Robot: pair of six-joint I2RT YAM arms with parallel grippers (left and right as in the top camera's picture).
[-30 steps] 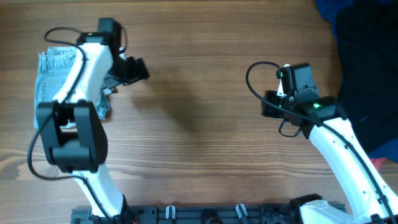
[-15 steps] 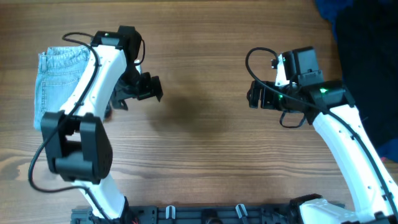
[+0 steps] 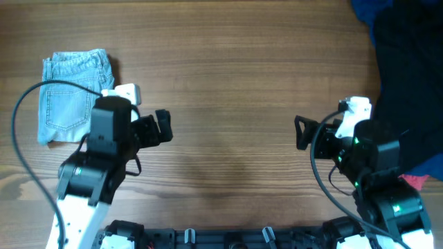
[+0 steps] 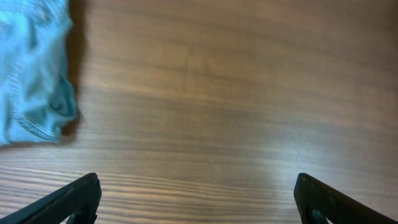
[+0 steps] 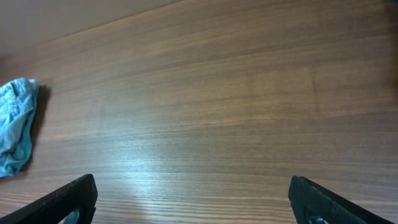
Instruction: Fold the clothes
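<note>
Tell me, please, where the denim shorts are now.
In the overhead view the denim shorts lie at the far left of the table, up-left of the left gripper and apart from it.

The left arm (image 3: 86, 176) and the right arm (image 3: 391, 204) are each built of white shells and black joint housings. A thin black cable (image 3: 15, 135) is looped out from the left arm, and another from the right. The fingers (image 4: 68, 202) are black, angular and tapered.
</note>
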